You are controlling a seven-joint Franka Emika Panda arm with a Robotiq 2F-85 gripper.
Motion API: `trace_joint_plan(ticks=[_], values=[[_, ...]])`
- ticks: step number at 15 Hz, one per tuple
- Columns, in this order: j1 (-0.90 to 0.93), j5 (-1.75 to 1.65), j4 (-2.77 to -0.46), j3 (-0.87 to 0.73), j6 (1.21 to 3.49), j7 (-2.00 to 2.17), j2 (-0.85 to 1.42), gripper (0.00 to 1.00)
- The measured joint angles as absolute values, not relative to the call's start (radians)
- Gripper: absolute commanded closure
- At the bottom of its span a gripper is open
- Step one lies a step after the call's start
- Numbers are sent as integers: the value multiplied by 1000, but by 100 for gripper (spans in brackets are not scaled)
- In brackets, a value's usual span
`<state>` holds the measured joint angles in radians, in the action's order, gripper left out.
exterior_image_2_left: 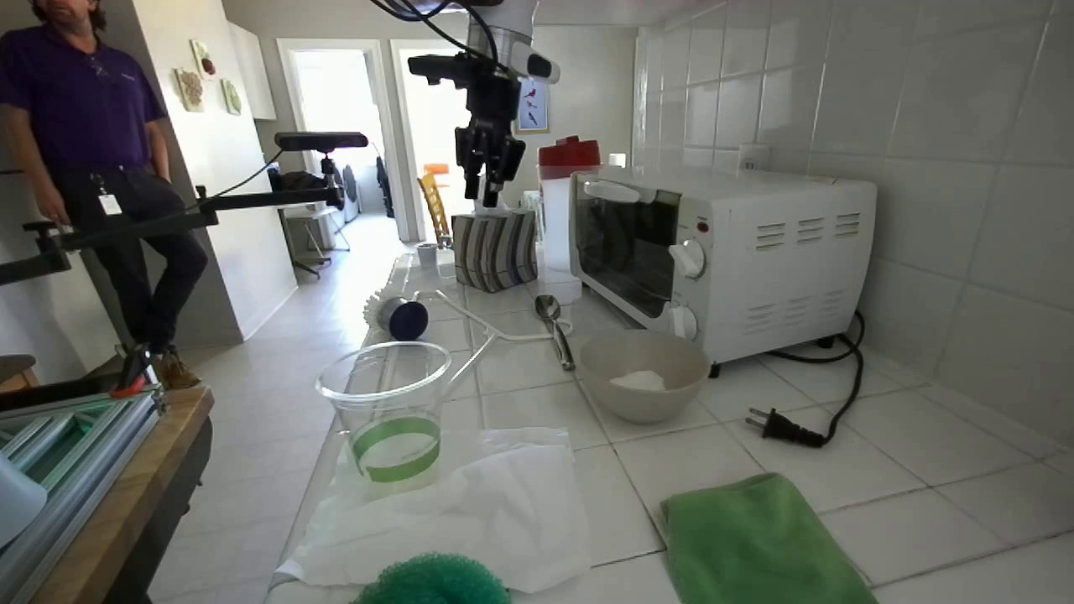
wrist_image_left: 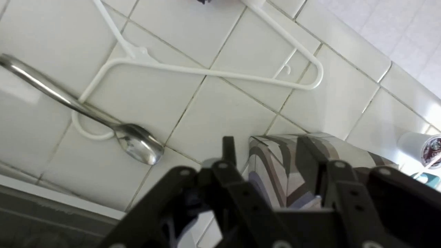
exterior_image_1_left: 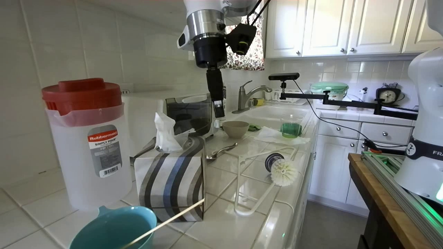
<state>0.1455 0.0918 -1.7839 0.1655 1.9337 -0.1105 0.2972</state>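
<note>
Pincer hangs parted and empty with the box near and below it, so a finger lowered askew could tip the box.

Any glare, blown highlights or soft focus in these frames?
Wrist view: glare on the counter edge, bright highlights on the spoon, end effector a bit soft in the foreground. In an exterior view, the doorways wash out to white. In an exterior view, the curtain looks backlit.
</note>
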Motion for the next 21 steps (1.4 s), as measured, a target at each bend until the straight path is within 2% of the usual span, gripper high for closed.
trace_joint_plan(ticks=[2,3,13,21], values=[[164,92,-1784,171,1934,-71,307,3],[177,92,-1784,176,1935,-43,313,0],[230,108,-1862,151,1988,364,276,0],[166,138,-2108,89,2083,521,47,0]])
